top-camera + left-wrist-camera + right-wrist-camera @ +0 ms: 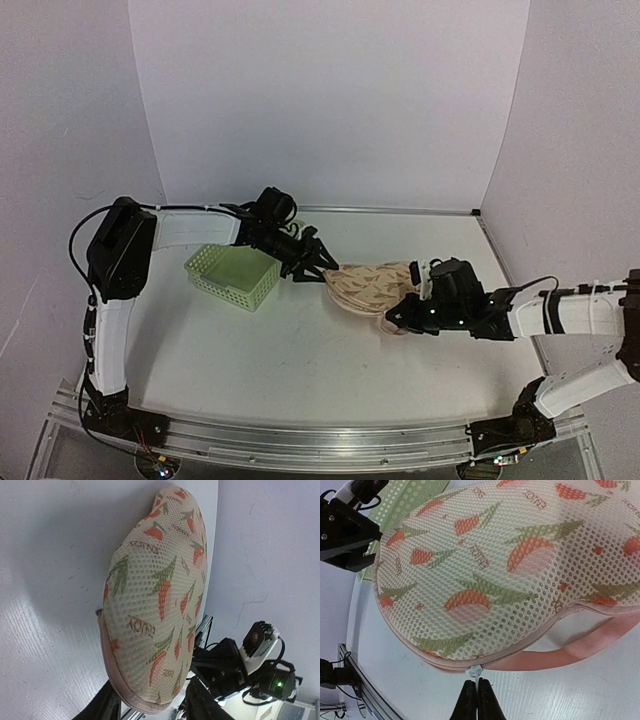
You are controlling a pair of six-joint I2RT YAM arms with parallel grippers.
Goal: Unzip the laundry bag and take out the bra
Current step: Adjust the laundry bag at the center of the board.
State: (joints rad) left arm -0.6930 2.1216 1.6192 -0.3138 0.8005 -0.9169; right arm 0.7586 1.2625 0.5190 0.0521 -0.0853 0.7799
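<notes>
Raised above the white worktop (300,370), a little right of centre, the laundry bag (370,285) stretched from left to right between the two arms. Its beige mesh carried reddish-brown and green motifs, and its zip looked closed along the part of the edge that showed. A pink strap (580,650) ran from its rim.

At the bag's left end, the left pincer (318,262) stood partly wide, with one of its dark fingers (107,705) on each side of the rounded end. Whether they pressed the fabric could not be told.

At the near right end, the right pincer (474,700) was closed, its two tips pressed together right at the small white zip pull (475,672) on the bag's seam. The lower end of the pull met the tips, but whether it was pinched between them could not be told.

A light green slotted basket (232,272) sat on the worktop left of the bag, just beyond the left pincer.
</notes>
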